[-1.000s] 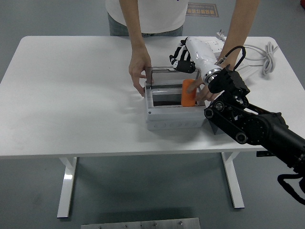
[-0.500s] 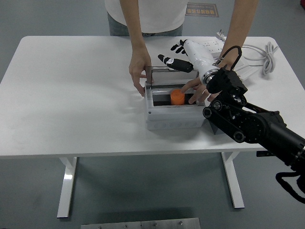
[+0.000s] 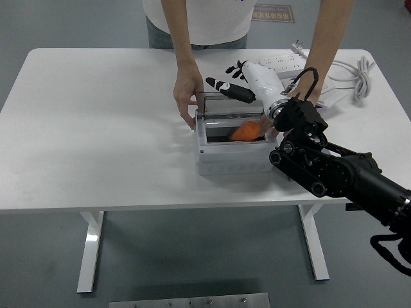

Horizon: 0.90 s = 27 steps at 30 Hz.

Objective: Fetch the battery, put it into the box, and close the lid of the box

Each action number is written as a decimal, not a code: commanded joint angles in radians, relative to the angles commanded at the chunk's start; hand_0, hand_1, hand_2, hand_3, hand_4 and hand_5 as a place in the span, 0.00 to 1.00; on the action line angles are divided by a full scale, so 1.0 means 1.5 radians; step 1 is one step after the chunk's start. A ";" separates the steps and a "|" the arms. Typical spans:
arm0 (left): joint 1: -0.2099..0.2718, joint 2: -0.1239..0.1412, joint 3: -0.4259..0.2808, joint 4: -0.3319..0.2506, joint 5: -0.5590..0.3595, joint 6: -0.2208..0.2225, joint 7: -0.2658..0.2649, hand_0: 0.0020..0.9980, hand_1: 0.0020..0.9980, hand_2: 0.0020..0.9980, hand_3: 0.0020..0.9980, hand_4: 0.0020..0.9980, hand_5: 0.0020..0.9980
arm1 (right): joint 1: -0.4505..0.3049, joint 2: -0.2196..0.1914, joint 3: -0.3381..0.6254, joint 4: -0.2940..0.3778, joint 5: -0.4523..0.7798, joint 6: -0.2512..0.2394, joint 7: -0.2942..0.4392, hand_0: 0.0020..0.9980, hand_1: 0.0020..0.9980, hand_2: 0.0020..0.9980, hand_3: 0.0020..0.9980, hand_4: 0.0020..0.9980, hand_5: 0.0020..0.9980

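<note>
Head view: orange battery (image 3: pixel 245 131) seen lying tilted inside grey box (image 3: pixel 234 157). Right hand (image 3: pixel 232 86) spread, released, above lid (image 3: pixel 225 102). Box steadied by person's hands (image 3: pixel 187 96); fingers risk being pinched at closing.

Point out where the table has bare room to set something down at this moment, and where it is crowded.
The table's whole left half, from its left edge to the box, is bare, as is the near strip in front of the box. The crowding is centre-right: a person's hand on the box's left wall, the robot's right hand open above the lid, the orange battery inside, and power strip and cable at far right.
</note>
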 joint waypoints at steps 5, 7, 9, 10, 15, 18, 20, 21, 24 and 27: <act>0.000 0.000 0.000 0.000 0.000 0.000 0.000 0.59 0.72 0.68 0.61 0.71 0.17 | 0.000 0.002 -0.009 0.001 0.001 0.003 -0.002 0.88 0.71 0.70 0.74 0.99 1.00; 0.001 0.000 0.000 0.000 0.000 0.000 0.000 0.59 0.72 0.68 0.61 0.71 0.17 | -0.001 0.003 -0.012 0.002 0.001 0.003 -0.003 0.87 0.70 0.70 0.74 0.98 1.00; 0.001 0.000 0.000 0.000 0.000 0.000 0.000 0.59 0.72 0.68 0.61 0.71 0.17 | -0.001 0.004 -0.014 0.003 0.001 0.004 -0.004 0.87 0.70 0.70 0.74 0.98 1.00; 0.002 0.001 0.000 0.000 0.000 0.001 0.000 0.59 0.72 0.68 0.61 0.71 0.17 | -0.001 0.004 -0.015 0.003 0.000 0.004 -0.004 0.87 0.70 0.70 0.74 0.98 1.00; 0.003 0.000 0.001 0.000 -0.001 0.001 0.001 0.59 0.72 0.68 0.61 0.71 0.17 | -0.003 0.003 -0.019 0.011 -0.005 0.005 -0.007 0.87 0.70 0.70 0.74 0.98 1.00; 0.003 0.000 0.001 -0.001 -0.002 0.002 0.001 0.59 0.72 0.68 0.61 0.71 0.17 | -0.003 0.002 -0.020 0.014 -0.009 0.006 -0.008 0.87 0.70 0.70 0.74 0.98 1.00; 0.003 0.000 0.001 -0.001 -0.002 0.002 0.001 0.59 0.72 0.68 0.60 0.71 0.17 | -0.002 0.002 -0.021 0.016 -0.011 0.007 -0.009 0.86 0.70 0.70 0.74 0.98 1.00; 0.003 0.001 0.001 -0.001 -0.002 0.002 0.001 0.59 0.72 0.68 0.60 0.71 0.17 | -0.002 0.002 -0.021 0.016 -0.012 0.007 -0.009 0.86 0.70 0.70 0.74 0.98 1.00; 0.002 0.001 0.000 -0.001 -0.001 0.002 0.000 0.59 0.72 0.68 0.60 0.71 0.17 | -0.001 0.002 -0.022 0.016 -0.015 0.009 -0.010 0.86 0.70 0.70 0.74 0.98 1.00; 0.002 0.001 0.000 -0.001 -0.002 0.003 0.000 0.59 0.72 0.68 0.61 0.71 0.17 | 0.000 0.002 -0.022 0.015 -0.016 0.011 -0.012 0.85 0.70 0.70 0.74 0.98 1.00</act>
